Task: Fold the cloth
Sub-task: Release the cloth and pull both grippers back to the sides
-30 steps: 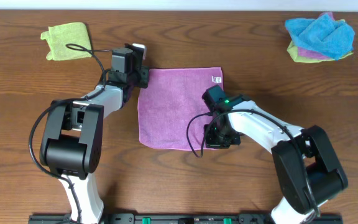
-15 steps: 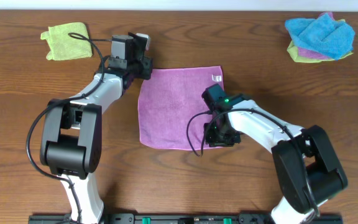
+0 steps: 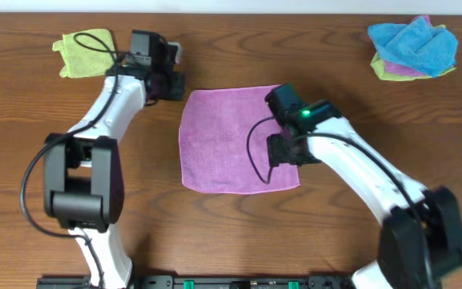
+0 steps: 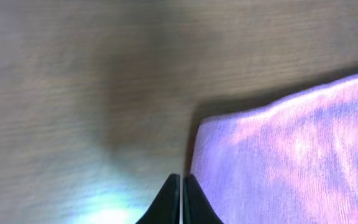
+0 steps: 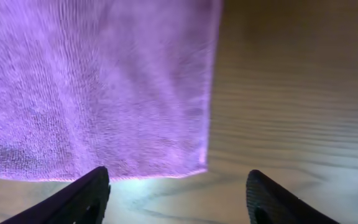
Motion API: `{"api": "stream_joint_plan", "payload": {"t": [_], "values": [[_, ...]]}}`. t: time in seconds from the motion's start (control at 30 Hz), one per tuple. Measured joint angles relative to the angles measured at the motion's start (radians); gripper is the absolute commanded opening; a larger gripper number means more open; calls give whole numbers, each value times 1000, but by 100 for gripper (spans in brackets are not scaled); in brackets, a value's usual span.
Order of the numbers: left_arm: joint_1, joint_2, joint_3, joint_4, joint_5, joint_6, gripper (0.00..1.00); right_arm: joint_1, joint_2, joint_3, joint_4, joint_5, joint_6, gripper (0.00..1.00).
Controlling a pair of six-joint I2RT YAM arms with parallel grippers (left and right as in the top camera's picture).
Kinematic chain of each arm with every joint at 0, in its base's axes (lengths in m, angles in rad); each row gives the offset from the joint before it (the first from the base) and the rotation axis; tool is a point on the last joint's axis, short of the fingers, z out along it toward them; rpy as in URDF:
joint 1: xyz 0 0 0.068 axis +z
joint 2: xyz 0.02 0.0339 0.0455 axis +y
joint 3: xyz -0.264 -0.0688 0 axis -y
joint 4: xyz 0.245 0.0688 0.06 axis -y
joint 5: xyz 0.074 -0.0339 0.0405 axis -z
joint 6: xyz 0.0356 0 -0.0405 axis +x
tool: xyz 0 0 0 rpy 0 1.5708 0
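On the far-left corner of the brown wooden bench (image 3: 335, 56) you have a crumpled lime-green cloth (image 3: 85, 53). Just right of it, your left pincer (image 4: 181, 190) is clenched, its tips pressed together with nothing between them. A second ago it sat at the far-left corner of the mauve square microfibre cloth (image 3: 223, 144); it has since drawn off toward the far edge, and that corner now lies just beside its tips.

The mauve cloth lies flat and unfolded at mid-bench.

Your right pincer (image 5: 179, 190) is released, jaws spread wide above the cloth's right edge and gripping nothing. A second ago it was closed down by the near-right corner; the arm has since moved farther up that edge and now covers the cloth's far-right corner.

At the bench's far-right corner, a bright blue cloth (image 3: 414, 40) tops a small heap of cloths.
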Motion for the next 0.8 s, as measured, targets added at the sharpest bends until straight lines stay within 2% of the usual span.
{"api": "stream_joint_plan", "payload": {"t": [0.1,0.2,0.37,0.6,0.8], "values": [[28,-67,2,-125,19,22,6,-51,-60,0,-12,24,-21,71],[77,-140,6,-259,116,66,6,-136,-104,1,-22,34,-55,68],[151,-194,-64,-321,289,138,6,-269,-151,1,-44,30,-125,68],[201,-379,-472,-212,389,165,6,-403,-265,-74,28,-84,-205,69],[200,-653,-760,-3,364,82,6,-447,-333,-253,170,-244,-224,69]]}}
